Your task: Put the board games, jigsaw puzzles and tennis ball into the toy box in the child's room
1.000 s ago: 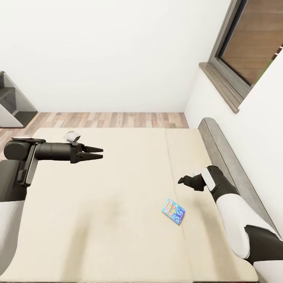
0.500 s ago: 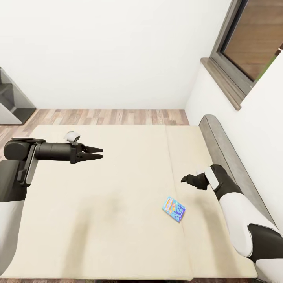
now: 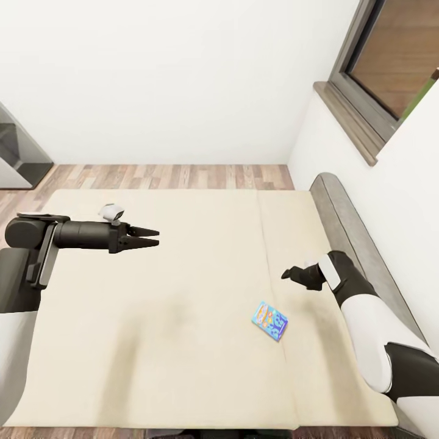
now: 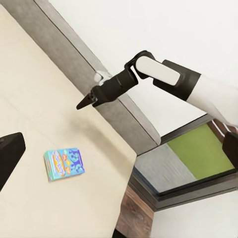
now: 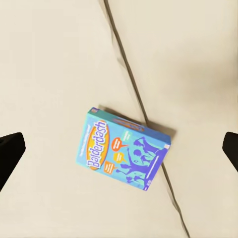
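The blue Balderdash board game (image 3: 269,321) lies flat on the beige mattress of the bed (image 3: 183,292), just below and a little to the left of the right hand (image 3: 288,274) as the head camera sees it, near it but not touching. In the right wrist view the box (image 5: 123,148) sits between the two dark fingertips (image 5: 10,148) at the picture's edges, its printed face up, one corner resting over the seam between the mattress's two parts. Those fingertips stand far apart, so the right hand is spread wide with nothing in it. The right hand hovers above the mattress, close beside the grey headboard (image 3: 360,244), with its white forearm running back toward the robot.

The left hand (image 3: 152,237) is held out level over the left half of the bed, well apart from the game box, which lies far to its right and lower in the head view. Its two dark fingers (image 3: 143,231) point toward the headboard with a wide gap between them, and they grip nothing. From the left wrist camera the game box (image 4: 63,163) shows on the mattress, with the right hand (image 4: 84,102) above it against the headboard (image 4: 89,84).

A grey-framed window (image 3: 390,61) sits in the white wall beyond the headboard, and wood-plank floor (image 3: 171,177) runs past the bed's far edge.
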{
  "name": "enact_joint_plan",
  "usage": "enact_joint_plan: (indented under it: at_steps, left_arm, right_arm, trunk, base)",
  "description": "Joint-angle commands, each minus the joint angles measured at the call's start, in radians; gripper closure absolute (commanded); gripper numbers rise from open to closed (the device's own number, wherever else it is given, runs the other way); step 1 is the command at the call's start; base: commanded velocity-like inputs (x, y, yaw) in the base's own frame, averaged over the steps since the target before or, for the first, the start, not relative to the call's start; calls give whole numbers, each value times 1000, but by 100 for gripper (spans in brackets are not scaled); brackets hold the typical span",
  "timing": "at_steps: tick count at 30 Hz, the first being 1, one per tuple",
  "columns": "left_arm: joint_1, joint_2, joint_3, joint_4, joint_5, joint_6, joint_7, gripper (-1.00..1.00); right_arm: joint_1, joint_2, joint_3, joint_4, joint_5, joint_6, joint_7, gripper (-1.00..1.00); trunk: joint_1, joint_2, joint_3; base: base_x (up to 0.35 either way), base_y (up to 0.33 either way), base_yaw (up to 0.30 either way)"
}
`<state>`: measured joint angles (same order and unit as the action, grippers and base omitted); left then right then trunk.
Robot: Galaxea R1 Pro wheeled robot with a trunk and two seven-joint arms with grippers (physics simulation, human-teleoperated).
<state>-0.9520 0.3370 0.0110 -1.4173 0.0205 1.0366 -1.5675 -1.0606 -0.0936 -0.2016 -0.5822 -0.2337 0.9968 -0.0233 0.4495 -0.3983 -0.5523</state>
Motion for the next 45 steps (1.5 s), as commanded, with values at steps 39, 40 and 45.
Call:
enact_joint_plan:
  at_steps: [39, 40, 45]
  left_arm:
    - [-1, 1, 2, 0, -1, 11, -3, -100]
    - [-1, 1, 2, 0, -1, 11, -3, -100]
    - [-1, 2, 2, 0, -1, 11, -3, -100]
  right_arm:
    - [-8, 1, -4, -1, -4, 3, 0, -100]
    - [-8, 2, -4, -1, -4, 3, 0, -100]
    - [-9, 2, -3, -1, -4, 3, 0, -100]
  trunk:
    - [0, -2, -65]
    - [0, -2, -67]
    - [0, -2, -75]
  base:
    - [0, 0, 0]
    - [0, 0, 0]
    - [0, 0, 0]
